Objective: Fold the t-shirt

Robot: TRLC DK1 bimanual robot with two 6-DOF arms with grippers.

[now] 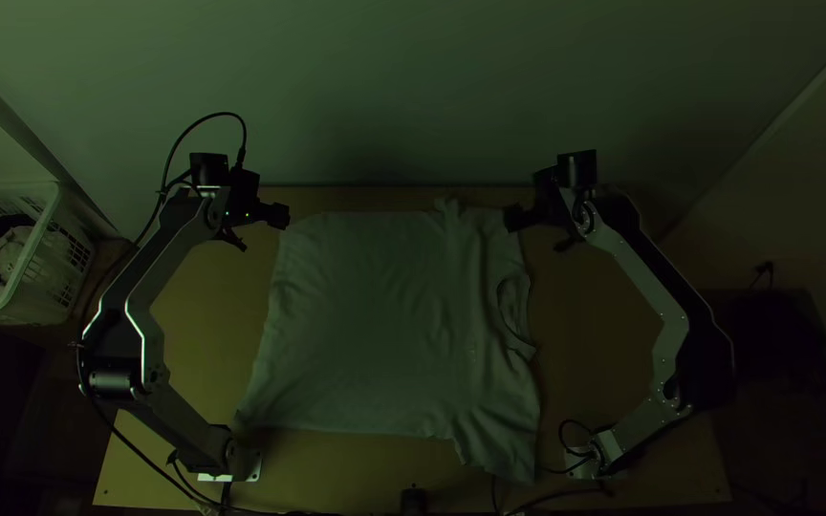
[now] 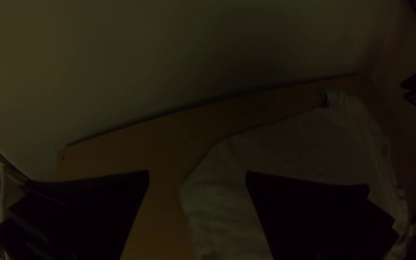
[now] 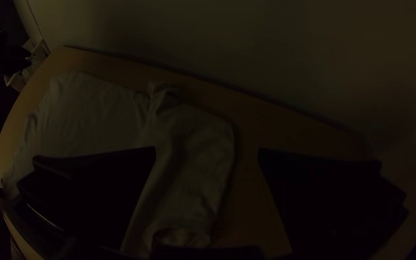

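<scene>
T-shirt (image 1: 365,315) spread mid-table, rumpled toward the right; collar (image 1: 525,346) set right, hem (image 1: 266,334) left, long axis judged left-right. Far hem corner placed just right of the left gripper (image 2: 197,175), nearest to it; far sleeve (image 3: 203,149) placed just left of the right gripper (image 3: 207,151). Both arms bowed outward, fingers parted, nothing clamped.

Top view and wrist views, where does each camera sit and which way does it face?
Top view: high over the table's near edge, facing steeply down at the t-shirt; left arm, right arm show.
Left wrist view: left wrist, facing the t-shirt's far left corner and the wall; left gripper, open.
Right wrist view: right wrist, facing the t-shirt's right side and the wall; right gripper, open.
Both wrist views share t-shirt and wall.
</scene>
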